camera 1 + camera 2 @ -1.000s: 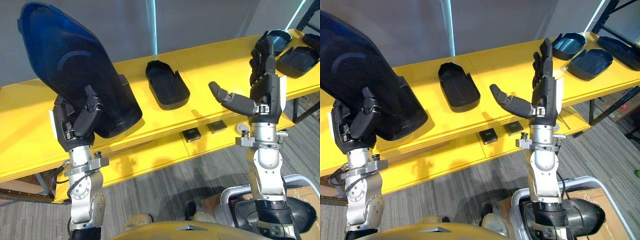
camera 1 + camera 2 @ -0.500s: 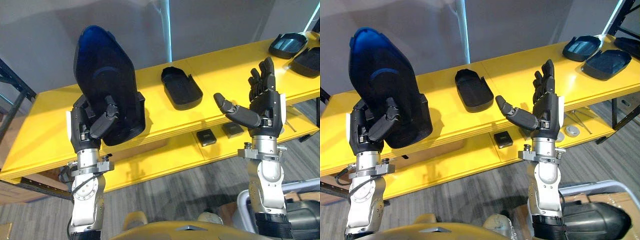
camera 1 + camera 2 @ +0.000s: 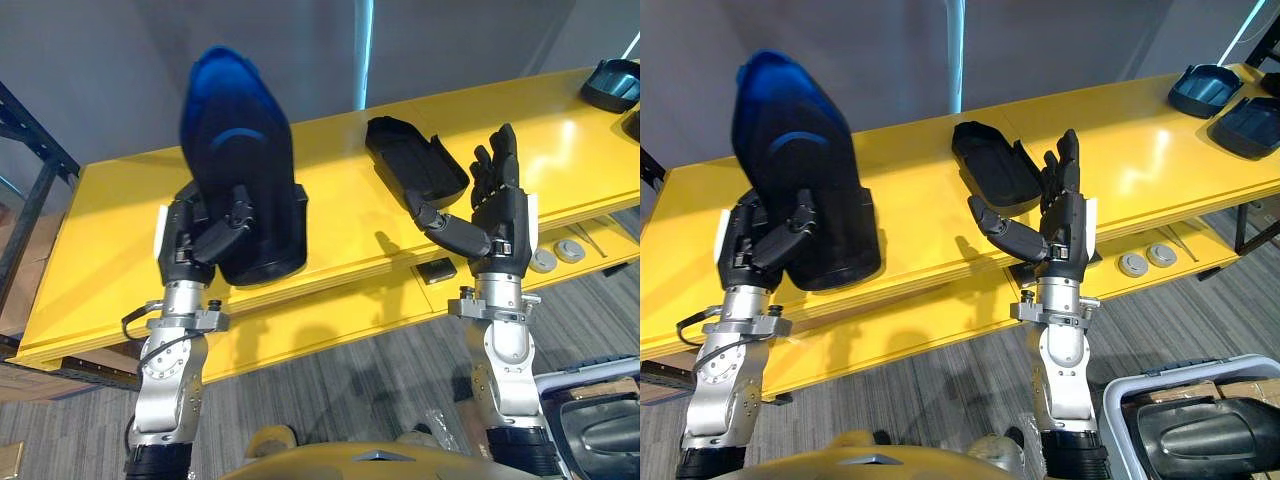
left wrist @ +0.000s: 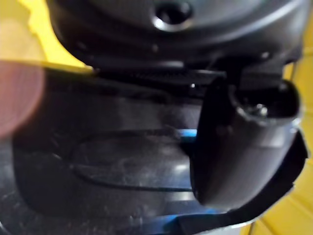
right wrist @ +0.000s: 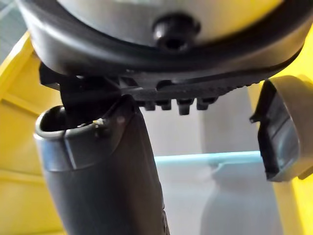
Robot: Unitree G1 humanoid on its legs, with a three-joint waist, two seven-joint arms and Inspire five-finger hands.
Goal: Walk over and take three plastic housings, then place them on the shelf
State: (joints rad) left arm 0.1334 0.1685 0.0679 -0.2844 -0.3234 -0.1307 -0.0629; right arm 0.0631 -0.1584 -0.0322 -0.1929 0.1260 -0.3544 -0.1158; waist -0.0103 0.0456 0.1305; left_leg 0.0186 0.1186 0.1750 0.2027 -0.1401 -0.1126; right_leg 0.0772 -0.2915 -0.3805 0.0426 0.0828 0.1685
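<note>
My left hand [image 3: 196, 238] is shut on a large dark blue plastic housing [image 3: 243, 170], holding it upright above the yellow table [image 3: 110, 240]; its thumb presses the housing's face [image 4: 127, 161] in the left wrist view. A second black housing [image 3: 412, 162] lies on the table behind my right hand [image 3: 497, 215], which is raised with straight fingers and holds nothing. Two more dark housings [image 3: 1202, 88] [image 3: 1252, 112] rest at the table's far right end.
A lower yellow shelf [image 3: 940, 330] under the tabletop carries small round parts [image 3: 1146, 258]. A dark rack frame [image 3: 25, 190] stands at the left. A grey bin holding a black part [image 3: 1200, 425] sits on the floor at the lower right.
The whole picture has shifted, so the table's things now sit further right. My left hand still grips the blue housing; my right hand stays raised and open.
</note>
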